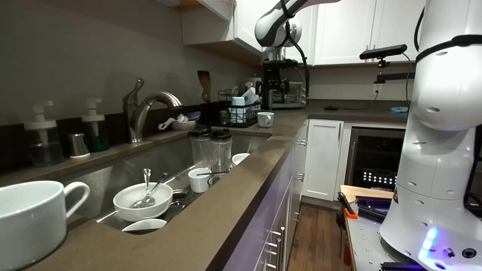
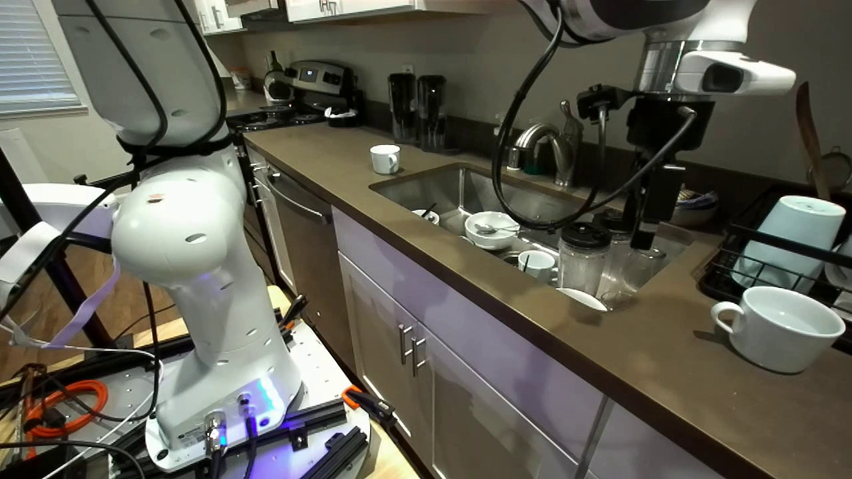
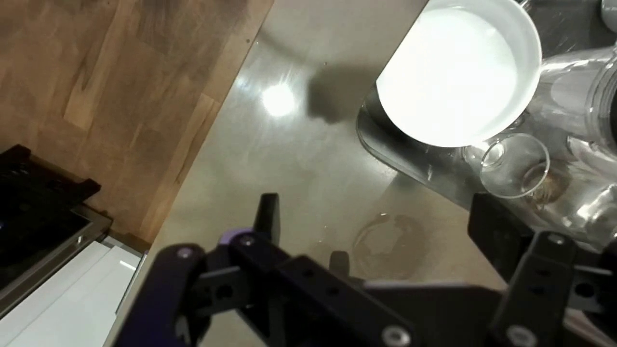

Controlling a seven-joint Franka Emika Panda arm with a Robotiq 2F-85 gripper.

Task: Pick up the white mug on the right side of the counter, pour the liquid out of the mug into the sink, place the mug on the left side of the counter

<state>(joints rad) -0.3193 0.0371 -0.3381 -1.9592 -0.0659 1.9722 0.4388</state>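
Holds black two-fingered claw (image 3: 378,224) wide, empty | hovers above smooth brown-grey tabletop (image 3: 299,164), apart from white handled mug (image 2: 775,336) beside black wire rack (image 2: 719,276)

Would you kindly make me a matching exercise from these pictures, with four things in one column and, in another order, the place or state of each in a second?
Column one
1. Gripper
2. Spoon
3. Faucet
4. Mug nearest the dish rack

Column two
A. Inside a white bowl
B. White, upright on the counter
C. Open and holding nothing
D. Behind the sink

Right pairs
1-C; 2-A; 3-D; 4-B
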